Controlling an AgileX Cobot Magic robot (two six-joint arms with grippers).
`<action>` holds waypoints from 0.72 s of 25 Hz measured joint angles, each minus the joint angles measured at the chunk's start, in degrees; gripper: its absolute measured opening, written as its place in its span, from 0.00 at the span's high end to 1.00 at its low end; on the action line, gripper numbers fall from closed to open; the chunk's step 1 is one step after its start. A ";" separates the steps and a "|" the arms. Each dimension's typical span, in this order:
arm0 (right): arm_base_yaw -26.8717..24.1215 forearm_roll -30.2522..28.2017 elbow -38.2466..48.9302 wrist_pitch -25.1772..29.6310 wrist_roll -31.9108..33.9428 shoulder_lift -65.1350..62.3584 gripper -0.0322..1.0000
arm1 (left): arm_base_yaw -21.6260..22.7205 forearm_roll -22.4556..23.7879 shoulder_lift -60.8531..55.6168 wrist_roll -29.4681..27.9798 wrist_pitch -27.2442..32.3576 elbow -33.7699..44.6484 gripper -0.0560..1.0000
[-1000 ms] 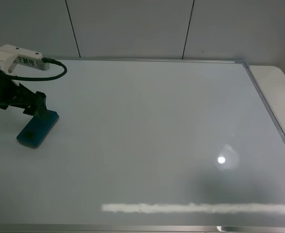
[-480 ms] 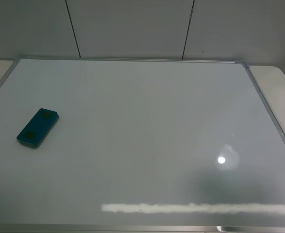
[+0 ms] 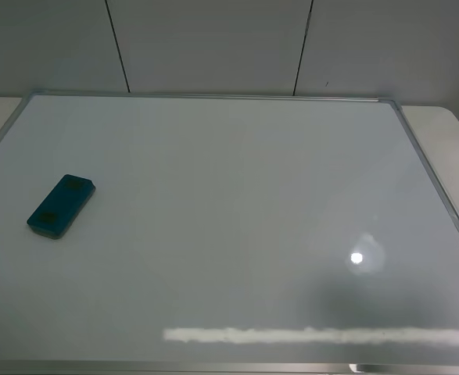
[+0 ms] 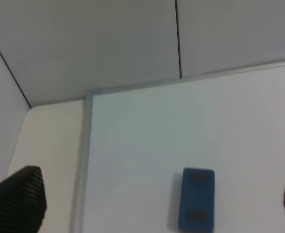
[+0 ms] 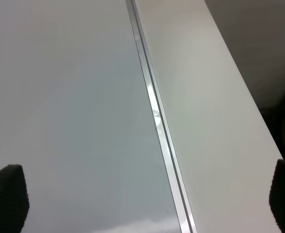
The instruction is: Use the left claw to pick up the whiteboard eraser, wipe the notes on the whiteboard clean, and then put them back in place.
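On the whiteboard point(image 3: 237, 211), near its left edge, lies the whiteboard eraser point(image 3: 61, 205), flat, untouched. Left claw point(image 4: 152, 204) spread wide, empty, raised above the eraser. Right gripper point(image 5: 142, 199) likewise splayed over the board's frame, holding nothing.

Whiteboard point(image 3: 237, 203) on white table point(image 3: 448, 148)

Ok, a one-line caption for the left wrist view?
Open left claw above the teal whiteboard eraser lying flat on the whiteboard near its framed corner.
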 joint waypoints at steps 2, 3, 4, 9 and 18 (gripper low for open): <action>0.00 0.00 0.00 0.00 0.00 0.00 0.01 | 0.00 0.36 -1.63 -0.42 2.87 0.68 0.01; 0.00 0.00 0.00 0.00 0.00 0.00 0.01 | 0.00 0.64 -2.05 -0.79 4.60 1.76 0.01; 0.00 0.00 0.00 0.00 0.00 0.00 0.01 | 0.00 0.63 -2.18 -1.15 5.61 2.83 0.01; 0.00 0.00 0.00 0.00 0.00 0.00 0.01 | 1.83 -2.67 -2.88 -2.97 4.90 10.53 0.01; 0.00 0.04 0.00 0.00 0.00 0.00 0.01 | 10.69 -5.20 -10.73 -3.33 3.02 17.90 0.01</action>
